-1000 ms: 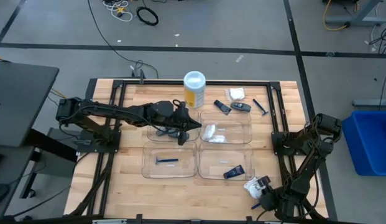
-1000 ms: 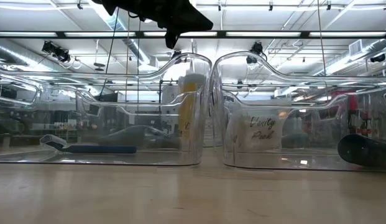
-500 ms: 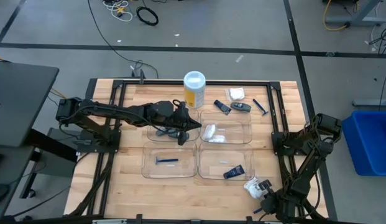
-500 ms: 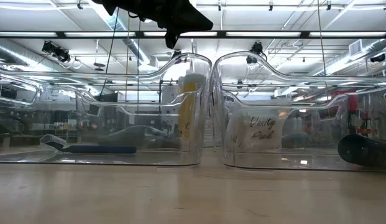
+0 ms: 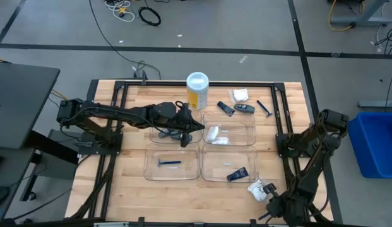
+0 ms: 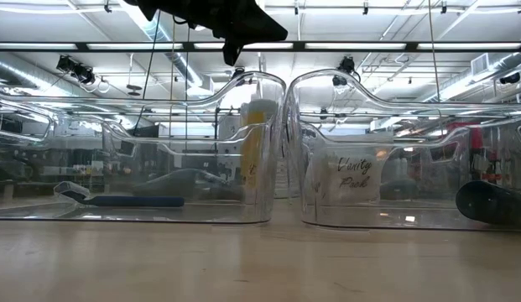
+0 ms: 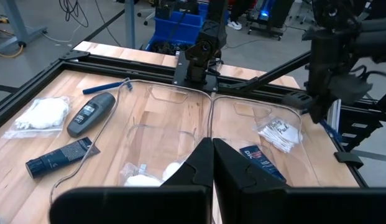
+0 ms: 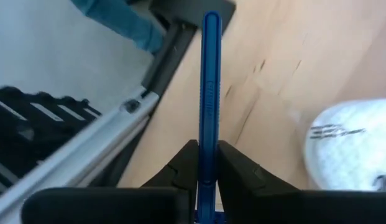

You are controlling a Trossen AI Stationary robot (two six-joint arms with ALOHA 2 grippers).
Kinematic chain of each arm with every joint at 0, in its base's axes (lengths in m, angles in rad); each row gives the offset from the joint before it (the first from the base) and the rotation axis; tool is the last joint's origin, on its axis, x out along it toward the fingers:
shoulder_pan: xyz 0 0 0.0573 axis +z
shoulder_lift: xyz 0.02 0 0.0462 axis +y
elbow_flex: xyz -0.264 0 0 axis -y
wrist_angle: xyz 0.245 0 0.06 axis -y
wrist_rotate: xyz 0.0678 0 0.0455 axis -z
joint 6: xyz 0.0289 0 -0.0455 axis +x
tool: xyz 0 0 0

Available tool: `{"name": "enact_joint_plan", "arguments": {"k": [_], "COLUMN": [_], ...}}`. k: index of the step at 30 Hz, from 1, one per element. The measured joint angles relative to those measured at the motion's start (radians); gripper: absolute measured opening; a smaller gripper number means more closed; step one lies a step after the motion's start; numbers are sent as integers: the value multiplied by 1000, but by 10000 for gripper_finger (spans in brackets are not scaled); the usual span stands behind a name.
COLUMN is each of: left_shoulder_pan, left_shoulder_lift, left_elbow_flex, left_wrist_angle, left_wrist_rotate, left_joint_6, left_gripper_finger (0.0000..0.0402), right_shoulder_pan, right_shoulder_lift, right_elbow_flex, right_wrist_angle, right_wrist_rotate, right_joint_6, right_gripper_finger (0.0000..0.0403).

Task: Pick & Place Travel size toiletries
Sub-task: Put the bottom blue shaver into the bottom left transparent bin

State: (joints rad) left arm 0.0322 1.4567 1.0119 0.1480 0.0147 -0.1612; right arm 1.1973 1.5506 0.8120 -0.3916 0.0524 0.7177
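Fingers [image 8: 180, 163] of the right gripper [image 8: 203, 165]: closed on a blue razor [image 8: 209, 93] by its handle, at the table's near right corner beside a white packet [image 5: 257, 188]. Left gripper [image 7: 211, 163]: pressed shut, empty, above the far trays [image 5: 237, 121].

Sorted: one razor in the near left tray [image 5: 169, 162]; a dark blue tube [image 5: 237, 174]; white packets [image 5: 214, 133]; a grey stick [image 5: 167, 133].

Outstanding, by appearance: a tube [image 5: 225, 108], a grey stick [image 5: 244, 108], a packet [image 5: 240, 95] and a razor [image 5: 265, 108] at the far edge.
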Motion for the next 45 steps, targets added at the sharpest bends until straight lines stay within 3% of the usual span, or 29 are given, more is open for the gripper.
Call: {"name": "enact_joint_plan", "arguments": {"k": [21, 32, 45], "left_shoulder_pan": [0, 0, 0], "left_shoulder_lift": [0, 0, 0], "left_elbow_flex": [0, 0, 0], "left_wrist_angle": [0, 1, 1], "left_wrist_rotate": [-22, -13, 15], "left_joint_6": [4, -8, -16], "left_gripper_finger": [3, 3, 2], "right_shoulder_pan": [-10, -111, -243], "right_shoulder_lift": [-250, -346, -413], "right_elbow_flex": [0, 0, 0], "right_wrist_angle": [-7, -8, -12], "right_wrist_rotate": [248, 364, 367], "right_joint_6": [-31, -107, -243], "right_gripper_finger": [46, 46, 46]}}
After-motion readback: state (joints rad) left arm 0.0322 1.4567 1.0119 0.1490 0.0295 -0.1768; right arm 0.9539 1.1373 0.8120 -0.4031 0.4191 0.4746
